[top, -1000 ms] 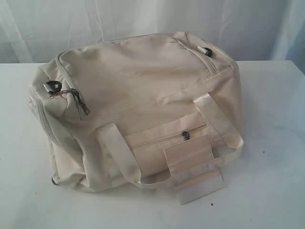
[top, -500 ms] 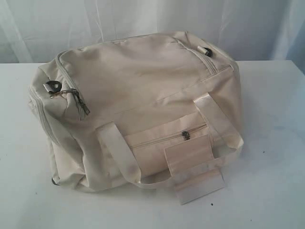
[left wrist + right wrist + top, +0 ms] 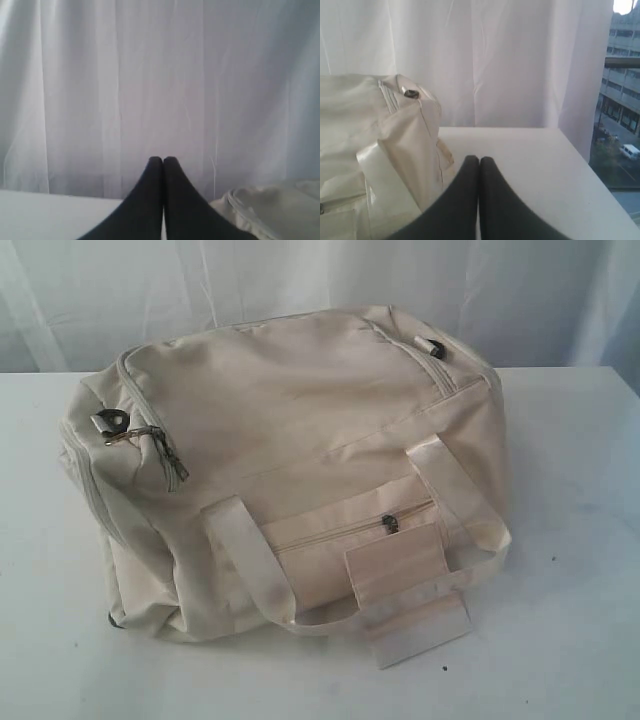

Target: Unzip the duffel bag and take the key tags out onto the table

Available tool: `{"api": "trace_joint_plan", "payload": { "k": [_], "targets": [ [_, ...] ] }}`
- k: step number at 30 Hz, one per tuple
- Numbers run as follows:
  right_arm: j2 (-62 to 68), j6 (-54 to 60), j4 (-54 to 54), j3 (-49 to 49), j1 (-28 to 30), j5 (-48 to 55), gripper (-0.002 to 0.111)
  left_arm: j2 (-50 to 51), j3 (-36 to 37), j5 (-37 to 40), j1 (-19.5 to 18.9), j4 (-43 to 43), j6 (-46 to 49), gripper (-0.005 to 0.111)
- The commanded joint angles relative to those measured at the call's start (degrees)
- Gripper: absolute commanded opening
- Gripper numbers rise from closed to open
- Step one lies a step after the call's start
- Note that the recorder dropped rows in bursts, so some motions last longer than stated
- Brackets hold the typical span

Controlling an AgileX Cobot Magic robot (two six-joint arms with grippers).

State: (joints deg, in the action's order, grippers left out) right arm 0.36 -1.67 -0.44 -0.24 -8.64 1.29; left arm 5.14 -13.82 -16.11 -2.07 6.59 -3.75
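The cream duffel bag (image 3: 290, 450) lies zipped on the white table (image 3: 570, 640), front pocket and strap handles (image 3: 240, 555) facing the camera. Its main zipper pull (image 3: 172, 468) hangs near the metal strap ring (image 3: 110, 422) at the bag's left end. The key tags are hidden. Neither arm shows in the exterior view. My left gripper (image 3: 162, 161) is shut and empty, off the bag (image 3: 275, 207), pointing at the curtain. My right gripper (image 3: 479, 160) is shut and empty above the table (image 3: 530, 160), beside the bag's end (image 3: 380, 130).
A white curtain (image 3: 320, 280) hangs behind the table. The table's right edge (image 3: 590, 175) runs close to a window in the right wrist view. A small dark foot (image 3: 115, 620) shows under the bag's lower left corner.
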Motion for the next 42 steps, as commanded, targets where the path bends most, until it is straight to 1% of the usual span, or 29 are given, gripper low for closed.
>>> {"api": "trace_joint_plan", "payload": {
  "k": [1,3,5,7,8,10,13,14,16,21,24,26,29,30,32,33,34,35,36,37,38,39,40,41,42],
  "targets": [
    [-0.36,0.4,-0.67,0.24,-0.31,-7.89,0.0,9.21,-10.33,19.43,-0.14,0.81,-0.75,0.0],
    [-0.36,0.4,-0.67,0.24,-0.31,-10.43,0.0,14.64,-15.59,30.58,-0.03,0.81,-0.64,0.0],
    [-0.36,0.4,-0.67,0.24,-0.31,-12.83,0.0,19.59,-20.09,40.49,0.32,0.97,1.75,0.0],
    [-0.36,0.4,-0.67,0.24,-0.31,-15.55,0.0,24.96,-24.65,50.88,0.92,3.25,10.3,0.0],
    [-0.36,0.4,-0.67,0.24,-0.31,-16.97,0.0,26.97,-26.25,54.5,1.42,5.13,14.12,0.0],
    [-0.36,0.4,-0.67,0.24,-0.31,-20.65,0.0,31.06,-29.52,60.46,3.16,12.54,22.47,0.0],
    [-0.36,-1.95,-0.67,0.24,-0.31,-26.85,0.0,34.43,-32.86,66.24,5.83,25.75,37.55,0.0],
    [-0.36,-3.27,-0.67,0.24,-0.31,-28.38,0.0,34.93,-33.52,67.28,6.51,28.46,40.27,0.0],
    [-0.36,-4.81,0.44,0.24,-0.31,-31.42,0.0,35.75,-34.81,68.18,8.11,32.17,42.63,0.0],
    [-0.36,-5.1,0.44,0.24,-0.31,-37.74,0.0,39.23,-36.86,68.18,11.81,32.8,43.65,0.0],
    [-0.36,-9.9,0.44,0.24,-0.31,-35.12,0.0,43.15,-38.62,68.18,15.29,30.71,44.5,0.0],
    [-0.36,-13.47,0.44,-0.42,-0.31,-26.68,0.0,45.48,-39.96,68.59,17.7,29.57,43.57,0.0],
    [0.21,-21.58,1.88,-7.14,-0.31,-4.88,0.0,49.42,-42.5,69.47,24.01,26.2,43.41,0.0],
    [1.59,-20.87,1.63,-9.38,-0.31,1.49,0.0,50.83,-43.33,69.27,26.35,23.41,42.29,0.0],
    [6.23,-16.53,0.84,-14.23,-0.31,9.25,0.0,53.49,-44.66,68.84,31.19,16.84,38.62,0.0],
    [8.47,-15.11,0.86,-15.88,-0.31,11.13,0.0,55.01,-44.94,68.01,33.64,13.12,36.62,0.0],
    [14.57,-11.82,0.86,-19.85,-0.55,14.27,0.0,57.88,-44.93,65.28,37.81,8.03,34.34,0.0],
    [17.96,-10.31,0.86,-21.87,-0.68,15.71,0.0,59.4,-44.93,63.85,39.86,6.98,34.34,0.0],
    [25.16,-7.17,1.3,-26.1,-0.94,19.77,0.0,62.09,-44.93,60.26,43.04,6.85,34.51,0.0],
    [28.13,-5.74,1.86,-27.79,-1.15,21.81,0.0,63.51,-44.93,58.28,44.62,6.85,34.61,0.0],
    [35.43,-1.64,4.43,-31.86,-2.17,25.42,0.0,66.01,-44.93,54.75,47.18,6.72,35.94,0.0],
    [38.2,0.33,6.59,-33.41,-2.63,26.63,0.0,67.35,-44.93,53.4,48.2,6.62,36.77,0.0],
    [44.39,5.58,12.22,-36.76,-3.97,29.09,0.0,69.96,-44.93,51.06,49.6,6.62,37.06,0.001],
    [47.25,8.56,14.32,-37.83,-4.59,29.89,0.0,71.2,-44.93,50.0,50.18,6.62,37.18,0.004],
    [52.02,13.22,18.65,-39.82,-5.73,31.94,0.0,73.31,-44.93,48.25,50.81,6.59,39.01,0.016]
  ]
}}
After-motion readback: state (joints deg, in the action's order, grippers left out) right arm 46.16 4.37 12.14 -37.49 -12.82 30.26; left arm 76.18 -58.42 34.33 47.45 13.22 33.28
